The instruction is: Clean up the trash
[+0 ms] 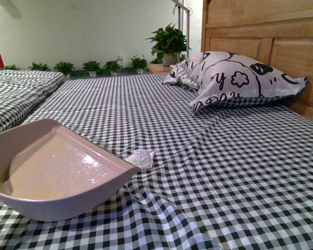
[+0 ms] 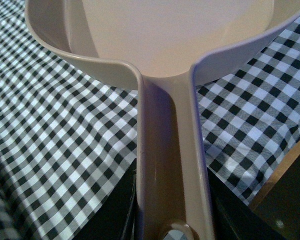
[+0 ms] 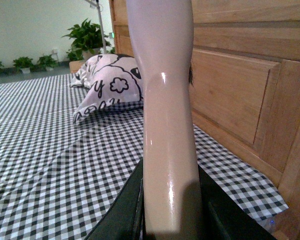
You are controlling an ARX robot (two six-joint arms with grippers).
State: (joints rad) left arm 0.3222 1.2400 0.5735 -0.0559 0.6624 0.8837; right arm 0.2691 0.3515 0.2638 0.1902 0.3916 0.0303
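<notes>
The trash (image 1: pixel 141 158), a small crumpled white wad, lies on the checked bedsheet right at the right lip of the pale pink-beige dustpan (image 1: pixel 52 172). The dustpan fills the lower left of the front view, held just above the sheet. My left gripper (image 2: pixel 172 210) is shut on the dustpan handle (image 2: pixel 170 150), black jaws on both sides. My right gripper (image 3: pixel 170 210) is shut on the brush handle (image 3: pixel 167 100), which stands upright; its bristles are out of view. Neither gripper shows in the front view.
A black-and-white patterned pillow (image 1: pixel 232 78) lies at the back right against the wooden headboard (image 1: pixel 271 31). A folded checked quilt (image 1: pixel 15 94) lies at the left. Potted plants (image 1: pixel 167 41) stand beyond the bed. The headboard is close beside the brush (image 3: pixel 240 90).
</notes>
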